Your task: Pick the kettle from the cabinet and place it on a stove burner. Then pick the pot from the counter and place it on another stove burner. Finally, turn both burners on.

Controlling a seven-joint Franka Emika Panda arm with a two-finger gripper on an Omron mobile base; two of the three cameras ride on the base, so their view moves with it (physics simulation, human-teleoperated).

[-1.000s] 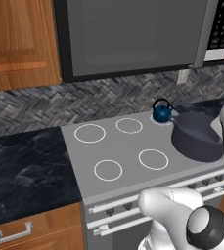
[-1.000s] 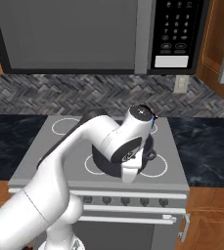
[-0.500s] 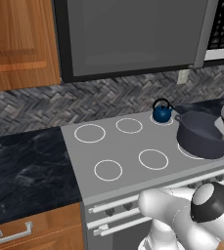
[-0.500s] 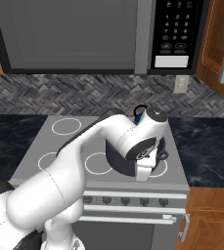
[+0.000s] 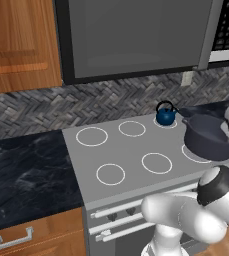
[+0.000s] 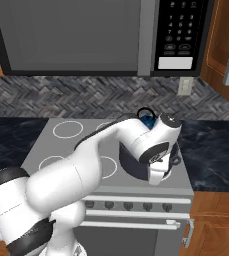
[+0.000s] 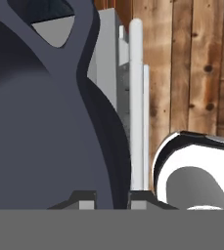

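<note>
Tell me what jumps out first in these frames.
The white arm sweeps across the cooktop, its gripper shut on the rim of the dark pot at the right side. The small blue kettle sits on a back burner just behind it, under the big microwave.

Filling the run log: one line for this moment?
small dark-blue kettle: on back burner | wide dark-grey pot: held over cooktop | pincer: shut on pot

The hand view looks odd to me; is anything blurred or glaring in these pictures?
Hand view: sharp, but the pot sits so close it looms huge. Left base view: even flat light, no glare on the cooktop. Right base view: the kettle is half hidden by the arm.
</note>
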